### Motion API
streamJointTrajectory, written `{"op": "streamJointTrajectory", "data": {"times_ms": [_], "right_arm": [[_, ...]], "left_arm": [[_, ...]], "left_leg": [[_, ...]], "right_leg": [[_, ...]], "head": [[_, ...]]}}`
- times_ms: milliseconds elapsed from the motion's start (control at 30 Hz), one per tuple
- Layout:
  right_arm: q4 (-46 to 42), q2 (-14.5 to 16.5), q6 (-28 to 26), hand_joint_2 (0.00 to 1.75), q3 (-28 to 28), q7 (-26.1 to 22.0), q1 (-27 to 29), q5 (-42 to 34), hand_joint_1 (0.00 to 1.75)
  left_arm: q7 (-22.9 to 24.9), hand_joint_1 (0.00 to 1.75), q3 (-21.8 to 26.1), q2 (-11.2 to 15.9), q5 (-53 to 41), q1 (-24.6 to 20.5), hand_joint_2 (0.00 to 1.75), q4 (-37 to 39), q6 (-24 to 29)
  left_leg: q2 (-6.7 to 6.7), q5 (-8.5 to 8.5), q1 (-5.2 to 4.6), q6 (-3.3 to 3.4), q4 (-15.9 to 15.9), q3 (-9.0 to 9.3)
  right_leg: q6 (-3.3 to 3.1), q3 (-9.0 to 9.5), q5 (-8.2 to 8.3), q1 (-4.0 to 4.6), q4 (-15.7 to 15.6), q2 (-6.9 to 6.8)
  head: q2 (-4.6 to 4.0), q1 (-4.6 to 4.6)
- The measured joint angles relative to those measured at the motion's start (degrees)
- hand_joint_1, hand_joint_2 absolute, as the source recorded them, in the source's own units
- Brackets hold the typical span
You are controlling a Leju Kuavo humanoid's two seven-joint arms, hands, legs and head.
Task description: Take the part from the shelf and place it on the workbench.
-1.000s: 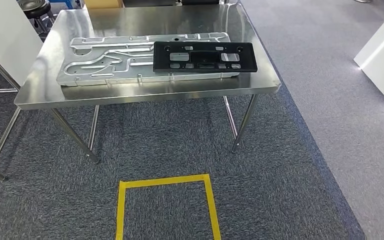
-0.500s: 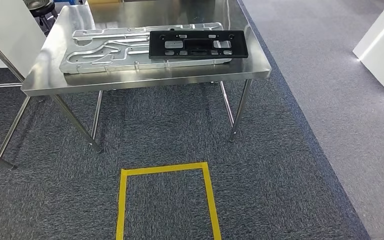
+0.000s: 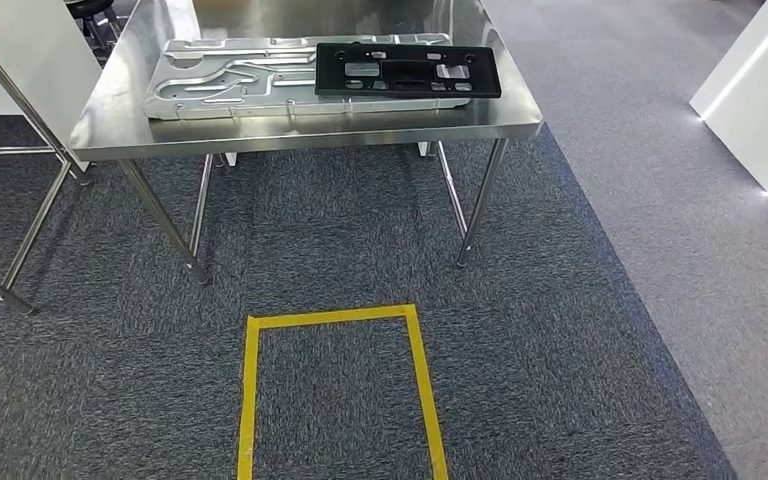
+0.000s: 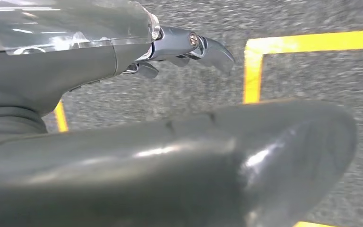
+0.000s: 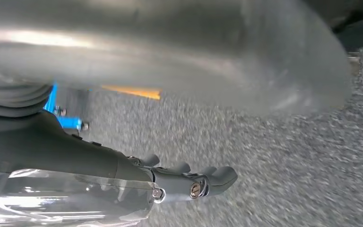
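Note:
A black plastic part [image 3: 407, 70] with several cut-outs lies flat on the right end of a long silver pressed-metal plate [image 3: 230, 80]. Both rest on the steel workbench [image 3: 290, 128] at the top of the head view. My left hand [image 4: 90, 71] hangs over the carpet, its thick thumb [image 4: 217, 161] apart from the straight fingers [image 4: 203, 47], with nothing in it. My right hand [image 5: 99, 161] also hangs above the carpet, fingers [image 5: 203, 182] a little bent and apart from the thumb [image 5: 170, 47], holding nothing.
A yellow tape square [image 3: 250, 400] marks the dark carpet in front of the workbench; its corner [image 4: 253, 71] lies under my left hand. The legs of a second table [image 3: 20, 230] stand at the left. A white cabinet [image 3: 760, 90] stands on lighter floor at the right.
The whole picture has shifted: the workbench now sits higher and smaller and more of the tape square shows, so the camera has moved. The black part keeps its place on the plate.

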Motion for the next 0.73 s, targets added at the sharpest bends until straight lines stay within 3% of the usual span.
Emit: {"op": "streamJointTrajectory", "data": {"times_ms": [67, 100, 167, 200, 300, 333, 467, 733], "right_arm": [[-0.05, -0.11, 0.07, 1.75, -0.75, -0.02, -0.20, -0.92, 0.00], [-0.08, -0.16, 0.02, 1.75, -1.13, 0.13, -0.30, -1.24, 0.00], [-0.08, -0.15, 0.01, 1.75, -1.82, 0.73, -0.38, -1.71, 0.00], [-0.08, -0.13, -0.02, 1.75, -2.13, 1.34, -0.39, -1.87, 0.00], [-0.07, -0.08, -0.29, 1.75, -2.82, 3.98, -0.13, -1.93, 0.00], [-0.07, -0.07, -0.35, 1.75, -2.98, 4.82, -0.06, -1.88, 0.00], [-0.06, 0.04, 0.53, 0.00, -3.72, 6.68, -0.05, -2.37, 0.00], [-0.07, 0.09, 1.26, 0.00, -4.98, 5.91, -0.20, -3.35, 0.00]], "left_arm": [[0.79, 0.00, 0.00, -0.21, -0.05, -0.05, 0.00, 0.02, 0.42], [1.20, 0.00, 0.00, -0.31, -0.08, -0.11, 0.00, 0.03, 0.62], [1.75, 0.00, 0.00, -0.30, -0.20, -0.21, 0.00, 0.03, 1.00], [1.89, 0.00, 0.00, -0.29, -0.29, -0.24, 0.44, 0.03, 1.15], [1.96, 0.00, 0.00, -0.30, -0.56, -0.28, 1.75, 0.03, 1.47], [1.97, 0.00, 0.00, -0.31, -0.61, -0.30, 1.75, 0.03, 1.53], [1.91, 0.00, 0.00, -0.30, -0.48, -0.30, 1.75, 0.03, 1.85], [1.66, 0.00, 0.04, -0.27, -0.06, -0.29, 1.75, 0.03, 2.37]], "left_leg": [[0.03, 0.71, -0.18, -0.31, 0.15, -0.52], [0.11, 1.02, -0.18, -0.56, 0.23, -0.72], [0.30, 1.60, -0.23, -1.18, 0.29, -1.04], [0.27, 1.55, -0.21, -1.44, 0.16, -1.16], [-0.03, 1.53, -0.30, -1.26, -0.24, -1.32], [-0.06, 1.84, -0.30, -1.12, -0.28, -1.33], [-0.09, 2.72, -0.18, -1.45, -0.32, -1.35], [-0.10, 2.90, -0.18, -1.60, -0.31, -1.45]], "right_leg": [[-1.23, 5.65, -0.11, 0.72, -8.15, -0.17], [-1.58, 7.11, -0.68, 0.99, -10.62, -0.27], [-1.86, 7.53, -0.83, 0.95, -12.36, -0.37], [-1.80, 7.44, -0.77, 0.96, -12.63, -0.38], [-1.65, 7.14, -0.63, 1.01, -12.64, -0.38], [-1.82, 7.06, -0.52, 1.04, -12.50, -0.38], [-2.08, 6.77, -0.25, 1.16, -12.11, -0.40], [-2.19, 6.58, -0.26, 1.17, -11.97, -0.40]], "head": [[0.00, 0.00], [0.00, 0.00], [0.00, 0.00], [0.00, 0.00], [0.00, 0.00], [0.00, -0.01], [0.00, -0.01], [0.00, -0.02]]}}
